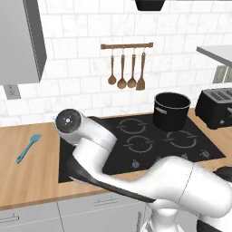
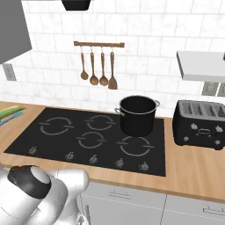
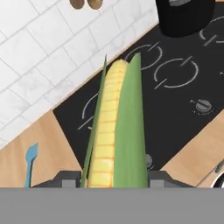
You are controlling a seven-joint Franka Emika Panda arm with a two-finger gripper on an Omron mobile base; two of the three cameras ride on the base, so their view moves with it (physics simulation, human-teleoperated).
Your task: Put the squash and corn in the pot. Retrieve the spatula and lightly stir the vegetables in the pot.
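Observation:
In the hand view my gripper (image 3: pixel 116 181) is shut on the corn (image 3: pixel 116 127), a yellow ear with green husk edges that runs straight away from the fingers, held over the left part of the cooktop (image 3: pixel 175 100). The same green and yellow ear (image 2: pixel 9 112) pokes in at the left edge of the right base view. The black pot (image 1: pixel 171 111) (image 2: pixel 137 115) (image 3: pixel 186 17) stands on the back right burner, far from the hand. The light-blue spatula (image 1: pixel 28 147) (image 3: pixel 29 164) lies on the wooden counter left of the cooktop. The squash is out of view.
A black toaster (image 1: pixel 216 108) (image 2: pixel 200 124) sits on the counter right of the cooktop (image 1: pixel 136 140). Brown wooden spoons and a turner (image 1: pixel 127 68) (image 2: pixel 99 66) hang on a wall rail behind it. A grey cabinet (image 1: pixel 20 41) hangs at the upper left.

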